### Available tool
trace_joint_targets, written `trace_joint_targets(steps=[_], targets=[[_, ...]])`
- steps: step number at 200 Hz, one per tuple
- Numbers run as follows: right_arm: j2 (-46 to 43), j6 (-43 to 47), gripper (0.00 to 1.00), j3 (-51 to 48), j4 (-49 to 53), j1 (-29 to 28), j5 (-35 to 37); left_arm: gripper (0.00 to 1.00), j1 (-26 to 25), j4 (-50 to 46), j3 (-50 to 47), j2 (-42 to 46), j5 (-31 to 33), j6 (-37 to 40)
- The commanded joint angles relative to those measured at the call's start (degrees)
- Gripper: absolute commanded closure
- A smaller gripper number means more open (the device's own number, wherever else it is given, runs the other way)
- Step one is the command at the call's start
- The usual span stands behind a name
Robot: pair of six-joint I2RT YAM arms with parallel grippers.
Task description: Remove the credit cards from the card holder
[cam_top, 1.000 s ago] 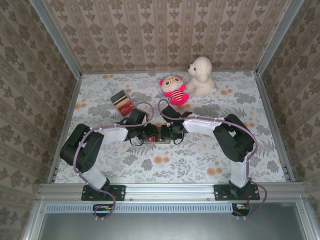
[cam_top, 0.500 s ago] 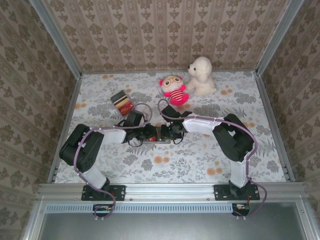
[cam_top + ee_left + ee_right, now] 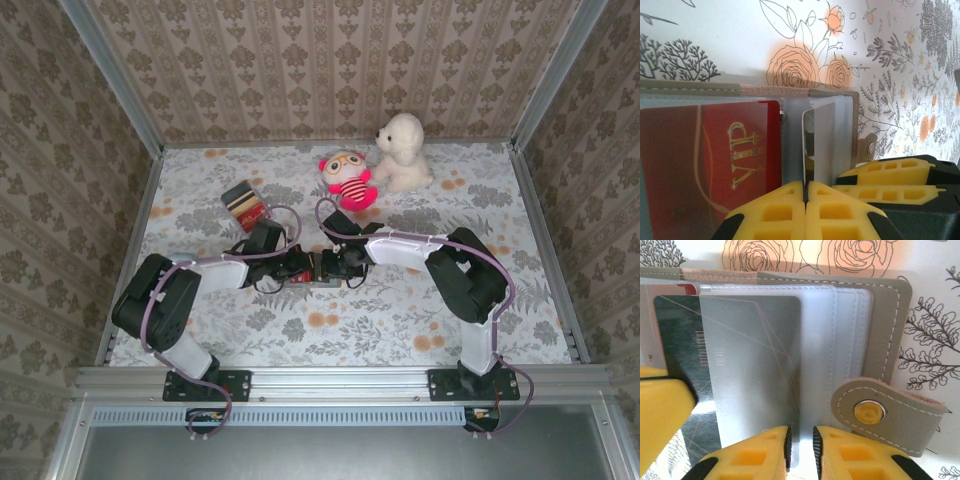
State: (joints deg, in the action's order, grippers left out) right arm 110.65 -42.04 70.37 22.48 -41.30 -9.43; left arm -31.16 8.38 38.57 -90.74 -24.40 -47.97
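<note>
I'm seeing the left tool (image 3: 806, 192) pressing together on the silver card (image 3: 822, 145) at 9 o'clock of the card holder (image 3: 887, 340). The right tool (image 3: 800, 440) is part open over its clear sleeve (image 3: 840, 340) at 3 o'clock, in the middle of the bench (image 3: 400, 310).

we see our left tool (image 3: 806, 187), pads pressed together at the silver card (image 3: 821, 145), beside the red vip card (image 3: 710, 165) in the card holder (image 3: 740, 90) on the floral tabletop (image 3: 890, 60).

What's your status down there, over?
Left end effector shut at shiny silver card. Right end effector part open at grey stitched card holder. Red VIP card in its sleeve. Nothing in the way.
</note>
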Motion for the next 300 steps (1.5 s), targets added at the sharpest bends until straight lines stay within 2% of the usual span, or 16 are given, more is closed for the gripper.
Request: trace_joint_targets(steps=[1, 47, 72, 95, 123, 149, 178, 201, 243, 265, 300], targets=[[1.28, -0.47, 0.75, -1.91, 0.85, 0.51, 1.56, 0.98, 0.92, -4.19, -0.99, 2.7, 1.98, 1.95], [0.19, -0.6, 0.76, -2.76, -0.73, 0.89, 0.56, 1.0, 1.95, -6.55, -1.34, 4.88, 3.02, 3.02], [-3.18, 0.88, 0.75, -5.1, -6.39, 1.21, -3.16, 1.0, 2.15, -9.81, -1.13, 8.12, 6.07, 5.01], [-7.21, 0.67, 0.71, -8.02, -13.59, 2.97, -9.39, 1.0, 2.24, -14.0, -0.6, 12.61, 8.99, 6.87], [-11.63, -1.4, 0.6, -12.04, -23.29, 5.77, -17.92, 1.0, 2.24, -17.81, 0.71, 17.75, 10.34, 8.08], [-14.69, -3.6, 0.49, -14.56, -30.72, 8.68, -25.34, 1.0, 2.24, -17.05, 1.39, 21.9, 8.03, 7.0], [-15.46, -4.71, 0.38, -15.08, -36.14, 11.59, -33.19, 1.0, 2.15, -12.26, 2.13, 24.61, 2.23, 4.42], [-16.55, -5.45, 0.33, -16.96, -41.42, 12.6, -35.0, 1.0, 2.15, -8.66, 3.41, 24.82, -1.63, 2.19], [-16.62, -6.5, 0.36, -16.67, -42.57, 13.42, -37.43, 1.0, 2.5, -0.69, 3.8, 24.23, -6.71, -2.59], [-16.05, -7.79, 0.53, -16.28, -45.77, 13.61, -40.84, 1.0, 2.85, 0.65, 4.02, 23.55, -8.16, -3.05], [-16.05, -10.41, 0.66, -17.17, -50.77, 13.88, -42.05, 1.0, 4.17, 4.86, 1.84, 22.9, -10.86, -5.76]])
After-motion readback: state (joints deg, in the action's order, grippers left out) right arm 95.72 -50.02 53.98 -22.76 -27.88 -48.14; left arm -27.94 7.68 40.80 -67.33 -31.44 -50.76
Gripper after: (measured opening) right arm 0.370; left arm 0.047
